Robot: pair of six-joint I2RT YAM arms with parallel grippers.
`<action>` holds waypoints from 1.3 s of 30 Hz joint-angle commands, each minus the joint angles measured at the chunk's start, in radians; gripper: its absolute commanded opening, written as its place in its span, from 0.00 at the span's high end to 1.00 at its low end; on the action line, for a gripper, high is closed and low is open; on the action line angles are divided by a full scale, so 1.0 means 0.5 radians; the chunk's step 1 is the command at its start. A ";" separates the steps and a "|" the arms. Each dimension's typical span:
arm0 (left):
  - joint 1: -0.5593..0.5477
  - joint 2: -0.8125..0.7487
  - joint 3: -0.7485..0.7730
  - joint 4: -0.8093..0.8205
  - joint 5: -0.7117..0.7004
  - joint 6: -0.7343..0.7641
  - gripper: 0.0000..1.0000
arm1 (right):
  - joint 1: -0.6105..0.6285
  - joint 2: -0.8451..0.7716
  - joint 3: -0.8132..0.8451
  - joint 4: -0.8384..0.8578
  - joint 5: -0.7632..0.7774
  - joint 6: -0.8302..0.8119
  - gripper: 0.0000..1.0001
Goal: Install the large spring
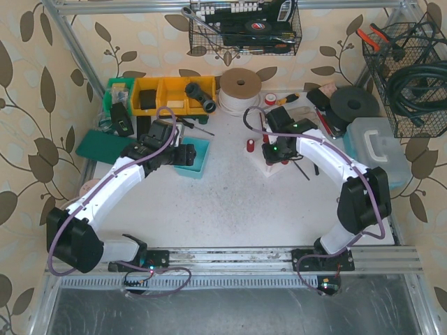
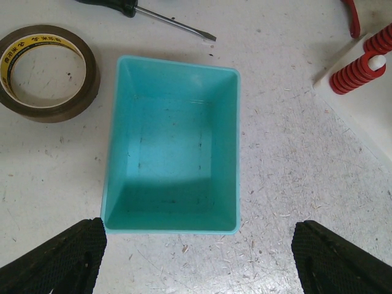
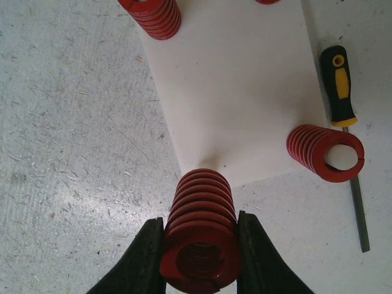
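Observation:
My right gripper (image 3: 200, 222) is shut on a large red spring (image 3: 199, 245), held upright with its far end at the near edge of the white plate (image 3: 245, 79). I cannot tell whether it sits on a peg. Another red spring (image 3: 324, 152) stands on a white peg at the plate's right corner, and a third (image 3: 150, 15) at its far left corner. In the top view the right gripper (image 1: 274, 155) is over the plate (image 1: 278, 169). My left gripper (image 2: 199, 263) is open and empty, just short of an empty teal bin (image 2: 174, 147).
A yellow-handled screwdriver (image 3: 340, 92) lies right of the plate. A brown tape roll (image 2: 46, 73) and a black-handled screwdriver (image 2: 171, 21) lie beside and beyond the bin. Yellow bins (image 1: 164, 94) line the back.

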 commanded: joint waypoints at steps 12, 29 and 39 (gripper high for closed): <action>0.025 -0.013 0.068 0.028 -0.004 0.035 0.14 | 0.022 0.098 -0.205 0.233 0.019 -0.006 0.99; 0.025 -0.190 0.000 0.113 -0.130 0.107 0.11 | 0.018 -0.482 -0.186 -0.034 0.187 0.157 0.33; 0.028 -0.510 -0.692 0.943 -0.500 0.539 0.11 | 0.015 -1.283 -0.958 0.739 0.805 0.209 0.00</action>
